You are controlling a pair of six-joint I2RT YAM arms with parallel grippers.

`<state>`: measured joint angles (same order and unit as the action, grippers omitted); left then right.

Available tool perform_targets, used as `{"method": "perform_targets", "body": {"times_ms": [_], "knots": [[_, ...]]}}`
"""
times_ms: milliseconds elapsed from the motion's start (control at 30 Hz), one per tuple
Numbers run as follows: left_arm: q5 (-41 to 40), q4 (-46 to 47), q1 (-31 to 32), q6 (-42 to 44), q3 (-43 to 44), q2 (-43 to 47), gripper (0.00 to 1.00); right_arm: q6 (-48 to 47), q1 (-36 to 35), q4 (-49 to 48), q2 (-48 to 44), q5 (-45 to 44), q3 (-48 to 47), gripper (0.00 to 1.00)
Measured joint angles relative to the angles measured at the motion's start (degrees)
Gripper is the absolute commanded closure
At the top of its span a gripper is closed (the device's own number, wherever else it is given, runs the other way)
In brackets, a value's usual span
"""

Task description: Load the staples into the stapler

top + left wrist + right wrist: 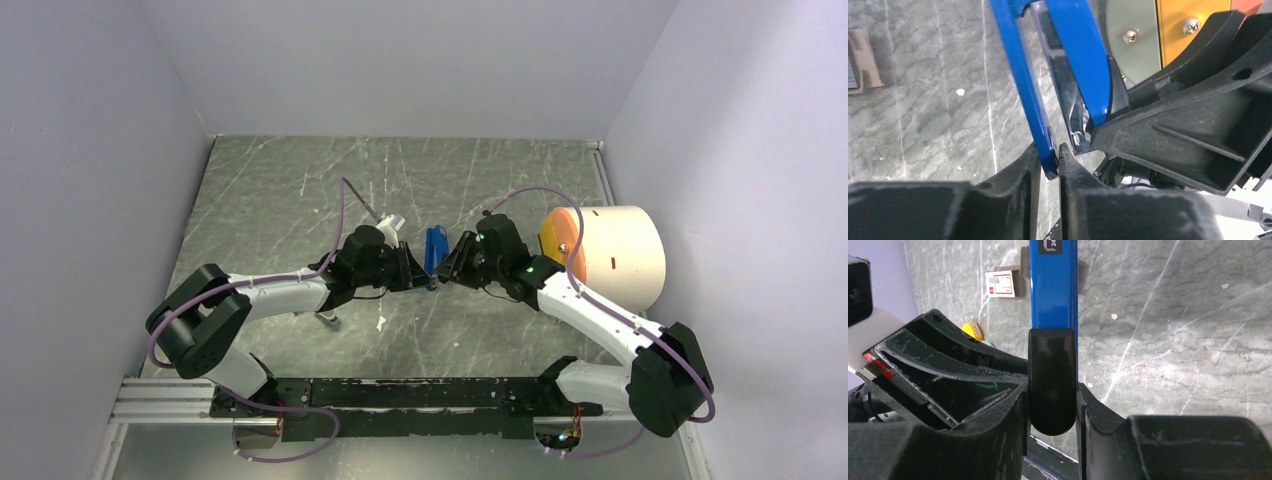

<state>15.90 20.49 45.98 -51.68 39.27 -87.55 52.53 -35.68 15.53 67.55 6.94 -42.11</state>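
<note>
Steadiness counts: my right tool clamps the slim blue, black-ended stapler, my left tool pinches its thin blue arm; I'd hinge it open slowly.

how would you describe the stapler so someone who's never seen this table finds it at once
On the grey marbled table, look mid-table, just left of the big cream cylinder, where the left gripper and right gripper meet. The stapler is the slim bar pinched between them. It is the only bright blue thing there, with a black end and a shiny metal rail.
</note>
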Motion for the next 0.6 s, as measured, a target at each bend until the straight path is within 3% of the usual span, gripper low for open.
{"method": "perform_targets", "body": {"times_ms": [233,600], "knots": [[0.15,0.83,-0.55,3.48,0.2,0.13,0.95,-0.35,-0.02,0.74,-1.6,-0.28,-0.04,0.78],[-0.07,0.83,-0.7,13.05,0.2,5.11,0.95,-2.34,-0.33,11.98,-9.2,-8.57,-7.67,0.78]]}}
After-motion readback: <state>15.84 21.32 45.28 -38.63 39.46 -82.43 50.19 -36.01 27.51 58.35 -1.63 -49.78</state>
